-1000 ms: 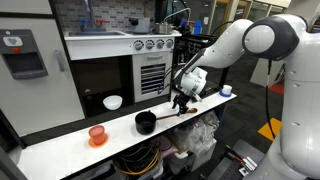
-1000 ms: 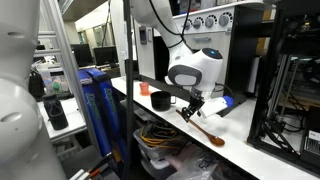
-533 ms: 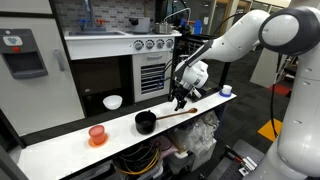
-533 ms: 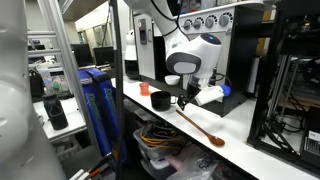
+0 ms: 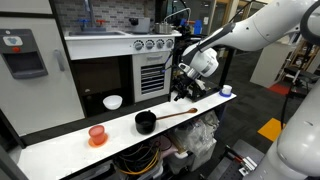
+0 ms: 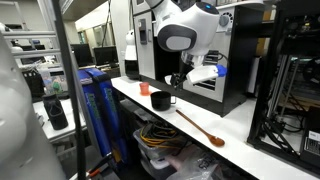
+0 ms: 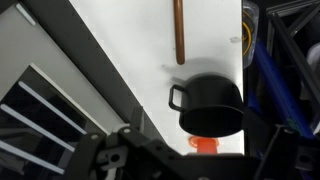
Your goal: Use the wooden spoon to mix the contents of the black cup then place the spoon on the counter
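Note:
The wooden spoon (image 5: 178, 115) lies flat on the white counter (image 5: 60, 142), free of the gripper, with one end close to the black cup (image 5: 146, 122). In an exterior view the spoon (image 6: 198, 127) stretches from the black cup (image 6: 160, 100) toward the counter's (image 6: 250, 140) near end. My gripper (image 5: 183, 92) hangs empty and open above the spoon, well off the counter; it also shows in an exterior view (image 6: 178, 78). The wrist view looks down on the spoon handle (image 7: 180, 30) and black cup (image 7: 210, 100), with the gripper (image 7: 195, 165) dark at the bottom.
An orange-red translucent cup (image 5: 97, 134) stands beyond the black cup, also seen in the wrist view (image 7: 205, 143). A white bowl (image 5: 113, 102) sits by the oven-like appliance (image 5: 140, 65). A small blue-white object (image 5: 226, 90) is at the counter's far end.
My gripper has let go of the spoon and risen well above the counter. The spoon now rests on the counter by the black cup.

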